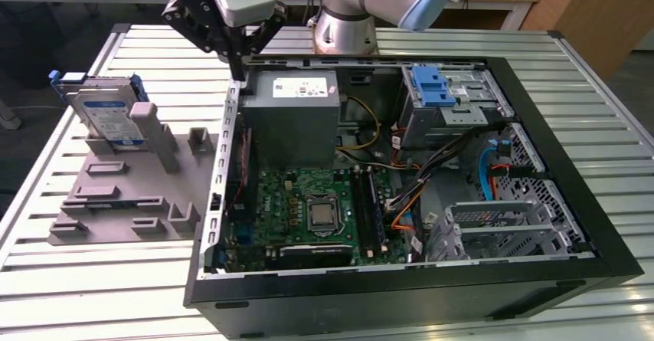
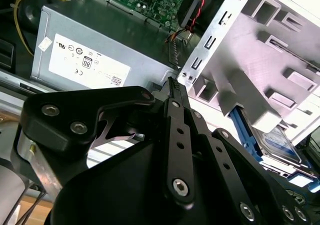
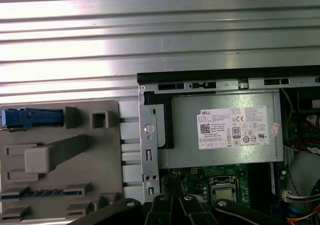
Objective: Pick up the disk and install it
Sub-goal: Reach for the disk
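Disk parked in its stand outside the case, gripper pinched shut on nothing

The disk (image 1: 107,117) leans nearly upright in a slot of the grey stand (image 1: 122,195). The stand sits on the slatted table (image 1: 583,57) just beside the open computer case (image 1: 572,138), on the exterior view's left of it. The gripper (image 1: 238,71) hangs over the case wall nearest the stand, at the power supply (image 1: 291,122) end. Inside the case there's that grey power supply, the green motherboard (image 1: 296,211), loose cables (image 1: 449,157) and a metal drive cage (image 1: 465,103) with a blue latch (image 1: 431,86) on top.
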Robot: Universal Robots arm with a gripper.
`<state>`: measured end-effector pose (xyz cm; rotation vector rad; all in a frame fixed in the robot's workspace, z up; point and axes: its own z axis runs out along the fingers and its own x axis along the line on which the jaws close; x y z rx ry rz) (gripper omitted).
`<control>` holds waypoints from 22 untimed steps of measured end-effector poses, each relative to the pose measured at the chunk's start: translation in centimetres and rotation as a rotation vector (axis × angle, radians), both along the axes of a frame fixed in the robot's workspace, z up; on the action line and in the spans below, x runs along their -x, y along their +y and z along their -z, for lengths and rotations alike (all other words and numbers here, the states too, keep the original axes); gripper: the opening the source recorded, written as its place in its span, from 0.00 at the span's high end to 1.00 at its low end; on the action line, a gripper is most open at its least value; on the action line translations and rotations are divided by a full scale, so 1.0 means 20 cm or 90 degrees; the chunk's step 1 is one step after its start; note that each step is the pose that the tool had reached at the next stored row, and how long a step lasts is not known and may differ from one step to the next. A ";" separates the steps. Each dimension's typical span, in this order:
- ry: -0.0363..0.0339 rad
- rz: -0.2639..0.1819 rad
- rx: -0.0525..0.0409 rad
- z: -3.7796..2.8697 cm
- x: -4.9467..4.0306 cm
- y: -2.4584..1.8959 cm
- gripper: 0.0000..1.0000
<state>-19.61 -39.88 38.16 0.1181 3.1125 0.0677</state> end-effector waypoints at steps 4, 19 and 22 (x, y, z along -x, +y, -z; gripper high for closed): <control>0.0000 0.000 0.0001 0.002 0.008 0.000 0.89; 0.0000 0.000 0.0000 0.007 0.074 0.008 0.89; 0.0000 0.000 0.0000 0.008 0.087 0.008 0.89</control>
